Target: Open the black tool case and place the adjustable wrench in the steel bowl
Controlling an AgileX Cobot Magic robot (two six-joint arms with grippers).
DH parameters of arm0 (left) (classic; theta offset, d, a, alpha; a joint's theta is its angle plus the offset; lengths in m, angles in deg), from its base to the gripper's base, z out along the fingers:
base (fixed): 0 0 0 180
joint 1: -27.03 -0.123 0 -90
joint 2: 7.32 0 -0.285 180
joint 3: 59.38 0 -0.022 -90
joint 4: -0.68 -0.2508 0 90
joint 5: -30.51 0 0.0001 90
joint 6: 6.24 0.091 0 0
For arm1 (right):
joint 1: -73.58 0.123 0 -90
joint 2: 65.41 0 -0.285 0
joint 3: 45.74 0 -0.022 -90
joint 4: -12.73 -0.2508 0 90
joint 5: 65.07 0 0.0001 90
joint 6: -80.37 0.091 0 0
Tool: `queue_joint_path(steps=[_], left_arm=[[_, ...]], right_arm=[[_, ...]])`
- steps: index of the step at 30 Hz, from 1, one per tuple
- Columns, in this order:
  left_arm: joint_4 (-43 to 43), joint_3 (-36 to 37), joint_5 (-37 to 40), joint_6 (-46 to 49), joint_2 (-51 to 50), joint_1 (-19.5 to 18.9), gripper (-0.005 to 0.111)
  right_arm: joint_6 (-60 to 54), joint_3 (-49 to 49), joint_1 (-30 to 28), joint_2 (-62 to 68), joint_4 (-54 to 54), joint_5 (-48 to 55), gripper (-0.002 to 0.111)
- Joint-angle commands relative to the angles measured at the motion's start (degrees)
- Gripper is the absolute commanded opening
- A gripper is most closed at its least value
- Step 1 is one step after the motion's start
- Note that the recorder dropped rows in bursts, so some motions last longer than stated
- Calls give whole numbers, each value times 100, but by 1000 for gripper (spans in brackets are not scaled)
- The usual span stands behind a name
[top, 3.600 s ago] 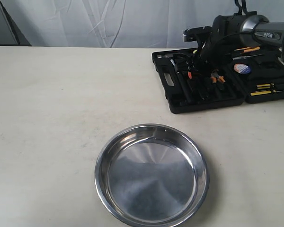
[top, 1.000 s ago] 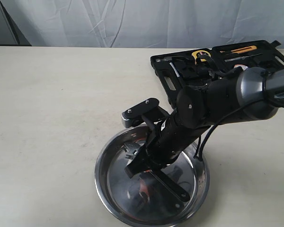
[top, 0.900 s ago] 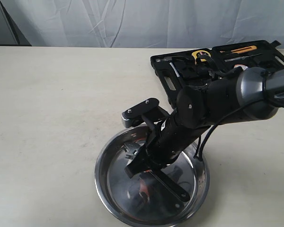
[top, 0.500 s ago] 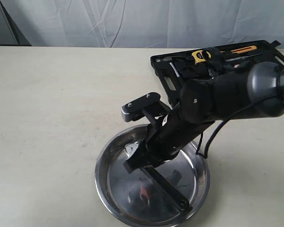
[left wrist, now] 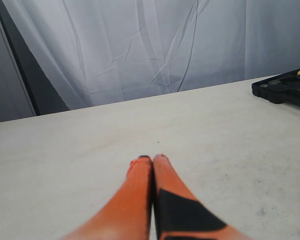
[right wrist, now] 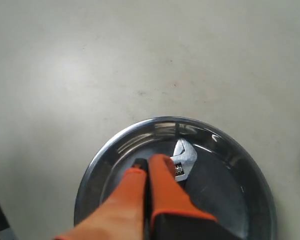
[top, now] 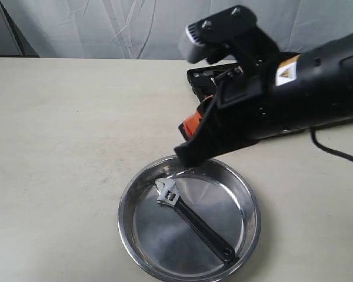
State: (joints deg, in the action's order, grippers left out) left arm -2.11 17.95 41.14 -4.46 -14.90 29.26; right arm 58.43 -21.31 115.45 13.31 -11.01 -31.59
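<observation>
The adjustable wrench point(top: 191, 217) lies flat inside the steel bowl point(top: 127, 202), silver head toward the bowl's far left, black handle running to the near right. My right gripper point(top: 183, 154) hangs above the bowl's far rim, shut with nothing in it. In the right wrist view the shut orange fingers point(right wrist: 149, 165) sit over the bowl point(right wrist: 90, 175), with the wrench head point(right wrist: 184, 159) beside them. The black tool case point(top: 203, 79) lies open behind the right arm, mostly hidden. My left gripper point(left wrist: 152, 159) is shut and empty above bare table, with the case edge point(left wrist: 285, 90) far off.
The right arm's bulky black body point(top: 294, 88) crosses the far right of the table and covers most of the case. A cable point(top: 335, 154) hangs from the arm above the table at the right. A white curtain point(top: 106, 26) backs the table.
The right gripper has let go of the wrench, which now lies free in the bowl. The arm has lifted up and back toward the case, and its fingers have shut.
</observation>
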Motion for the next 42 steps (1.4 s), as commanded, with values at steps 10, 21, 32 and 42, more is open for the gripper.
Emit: queue_joint_path(steps=[10, 21, 32, 42], left_arm=[[12, -12, -35, -6, -20, 21, 0], [12, -12, -35, -6, -20, 21, 0], [12, -12, -35, -6, -20, 21, 0], [12, -12, -35, -6, -20, 21, 0]], right_arm=[[-140, -9, 8, -1198, 32, 615, 0], [-151, 293, -13, -2434, 29, 161, 0], [-204, 3698, -2102, -5575, 116, -2154, 0], [-204, 5279, -3520, -7094, 8, -2768, 0]])
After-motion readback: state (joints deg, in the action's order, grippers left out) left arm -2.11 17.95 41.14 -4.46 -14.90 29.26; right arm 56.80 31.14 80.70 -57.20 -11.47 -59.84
